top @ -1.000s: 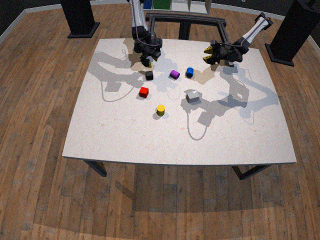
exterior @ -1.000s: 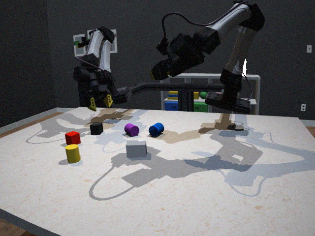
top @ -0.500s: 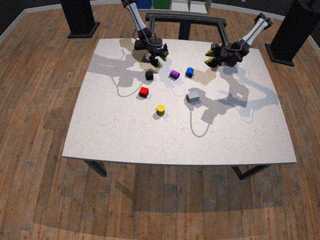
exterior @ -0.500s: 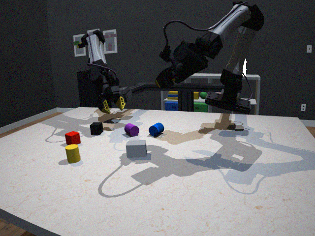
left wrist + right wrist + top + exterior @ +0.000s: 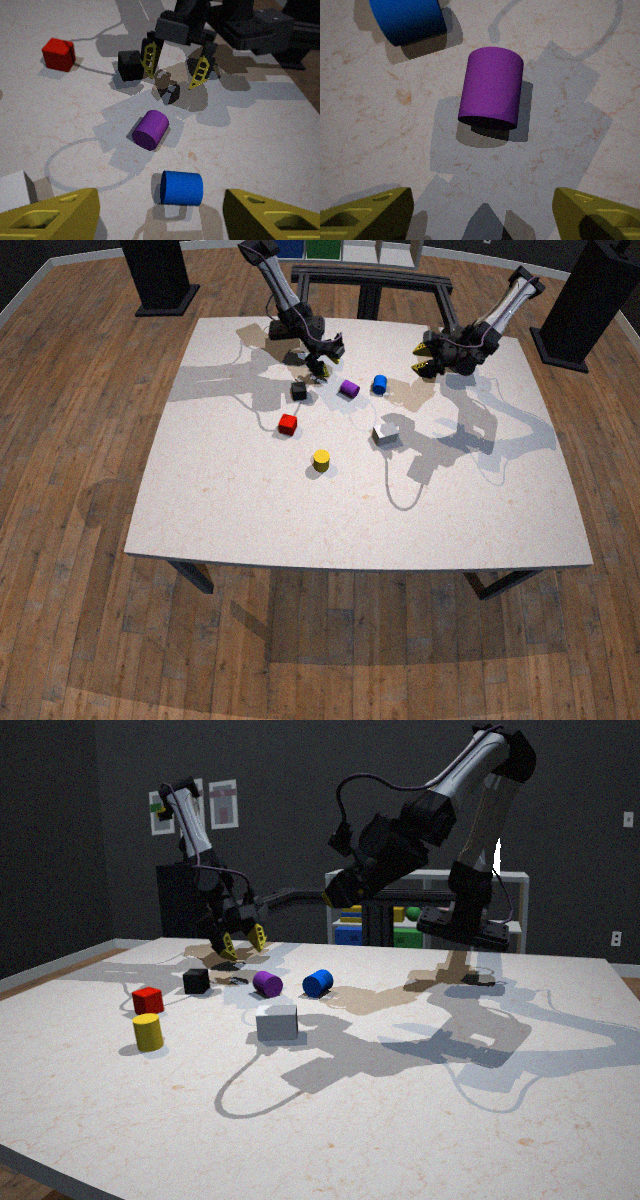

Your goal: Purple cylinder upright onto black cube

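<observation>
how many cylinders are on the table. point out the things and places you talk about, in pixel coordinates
3: the yellow cylinder (image 5: 321, 461) (image 5: 148, 1032) stands nearest the top view's lower edge; the purple cylinder (image 5: 349, 388) (image 5: 267, 984) (image 5: 150, 130) (image 5: 492, 87) lies between the black cube (image 5: 298, 390) (image 5: 196, 981) (image 5: 130, 66) and the blue cylinder (image 5: 379, 384) (image 5: 317, 983) (image 5: 182, 188) (image 5: 409, 19), also lying.

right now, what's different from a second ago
The right gripper moved sideways toward the purple cylinder; the left gripper came down slightly. Nothing was grasped or released. Purple cylinder and black cube stayed put.
</observation>
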